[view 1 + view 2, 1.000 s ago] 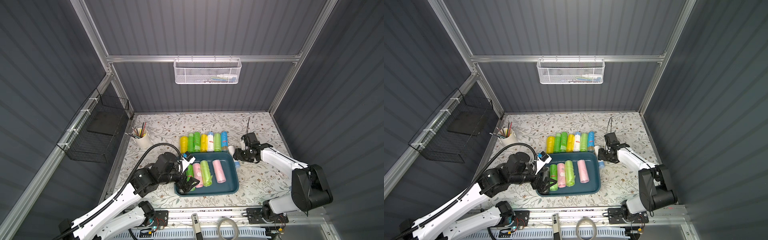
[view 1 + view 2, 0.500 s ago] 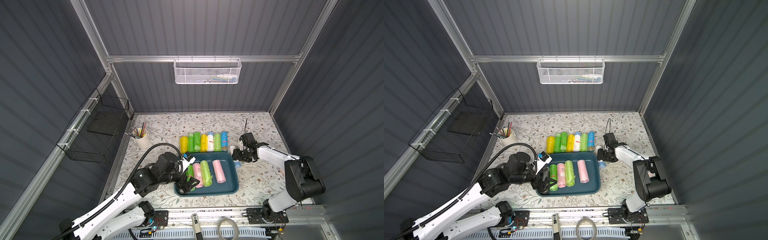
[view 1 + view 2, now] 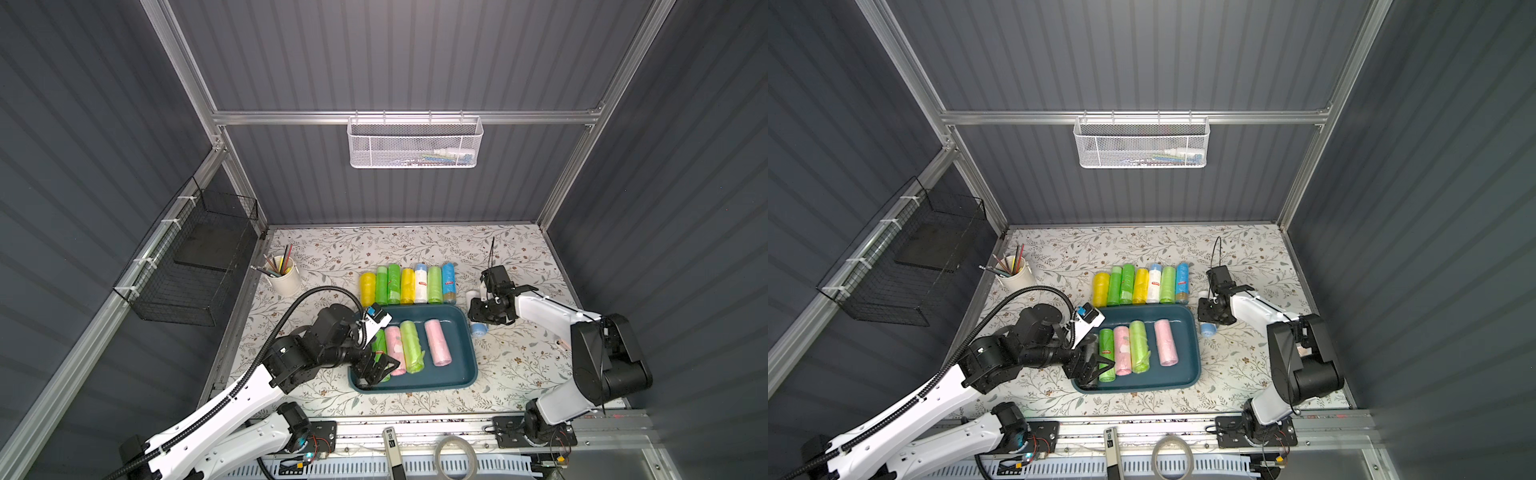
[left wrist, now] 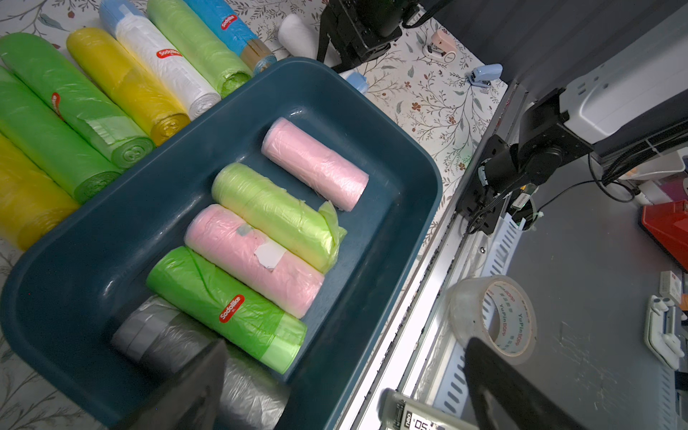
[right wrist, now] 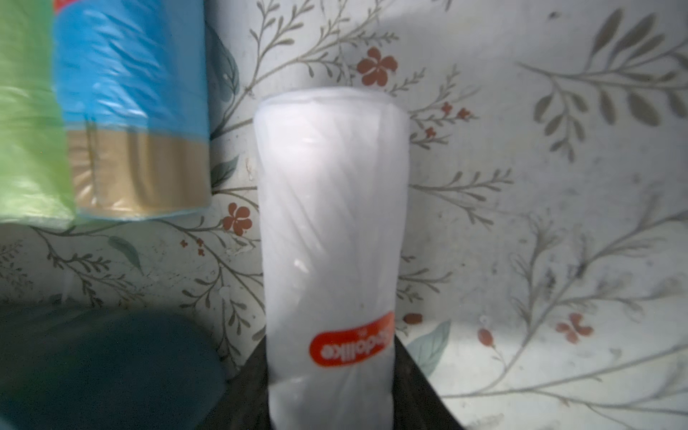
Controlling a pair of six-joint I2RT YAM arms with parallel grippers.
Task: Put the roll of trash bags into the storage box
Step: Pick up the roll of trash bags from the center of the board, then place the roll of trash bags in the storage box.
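Got the left gripper (image 3: 376, 370) spread wide over the box's (image 3: 456, 332) left end, just above a grey roll (image 4: 160, 335). Four other rolls (image 4: 275, 208) lying side by side inside too. Then just off the box's right side, on the table (image 3: 519, 365): white roll (image 5: 331, 223), not in yet, pinched by the right gripper (image 3: 478, 313).

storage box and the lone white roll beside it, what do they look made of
The storage box looks like moulded plastic, dark teal and glossy: rounded rim, light glints inside. The white roll looks like thin translucent plastic film, faintly creased.
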